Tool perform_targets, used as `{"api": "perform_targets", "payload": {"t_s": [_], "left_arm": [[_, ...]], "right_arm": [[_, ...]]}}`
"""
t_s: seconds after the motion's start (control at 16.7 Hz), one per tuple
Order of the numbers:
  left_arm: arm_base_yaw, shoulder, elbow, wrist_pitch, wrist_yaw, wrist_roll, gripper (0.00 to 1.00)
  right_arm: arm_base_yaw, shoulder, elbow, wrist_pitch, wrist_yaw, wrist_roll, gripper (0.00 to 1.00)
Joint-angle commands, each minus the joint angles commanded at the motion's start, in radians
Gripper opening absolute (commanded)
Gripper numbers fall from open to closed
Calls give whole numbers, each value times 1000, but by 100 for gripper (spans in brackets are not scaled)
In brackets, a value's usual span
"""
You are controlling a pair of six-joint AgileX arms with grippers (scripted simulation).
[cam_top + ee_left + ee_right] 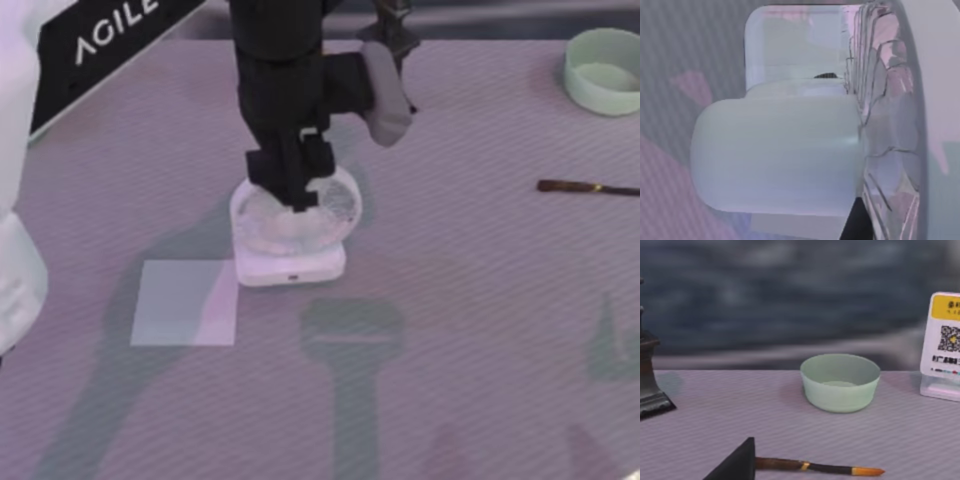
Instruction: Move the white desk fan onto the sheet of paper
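White plastic makes up the little fan, and it stands on the worktop near the middle, with the corner of its base just touching the right edge of the paper. So the fan is beside the paper, not on it yet. My left hand is down on top of the fan, right at the round cage, but I cannot tell if its fingers are shut on it or only close to it. I think the fan is light and stiff, and its smooth plastic may be slippery. The thin cage looks easy to bend or crack, so a soft squeeze is best. The fat rounded lump behind the cage looks like the strongest place to hold. The fan is tall on a small base, so I think it could tip if it is pushed and not lifted. Only the top view shows the paper and how near the fan is to it. The left wrist view shows the back of the fan up close. My right arm is parked out of sight; its view shows a green bowl, a brush and a small sign on the far right.
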State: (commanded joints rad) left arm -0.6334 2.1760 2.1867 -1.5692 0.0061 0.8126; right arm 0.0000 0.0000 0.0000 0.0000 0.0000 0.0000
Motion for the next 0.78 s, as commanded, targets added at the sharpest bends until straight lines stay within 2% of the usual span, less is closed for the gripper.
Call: {"api": "perform_targets", "payload": {"t_s": [0.24,0.6,0.78], "left_arm": [[69,-86,-113,50,18,89,0],[245,-309,-479,177,65,346,0],[303,-379,-571,216,80,431,0]], "right_arm": [[0,0,0,0,0,0,100],[0,0,0,0,0,0,100],[0,0,0,0,0,0,100]]}}
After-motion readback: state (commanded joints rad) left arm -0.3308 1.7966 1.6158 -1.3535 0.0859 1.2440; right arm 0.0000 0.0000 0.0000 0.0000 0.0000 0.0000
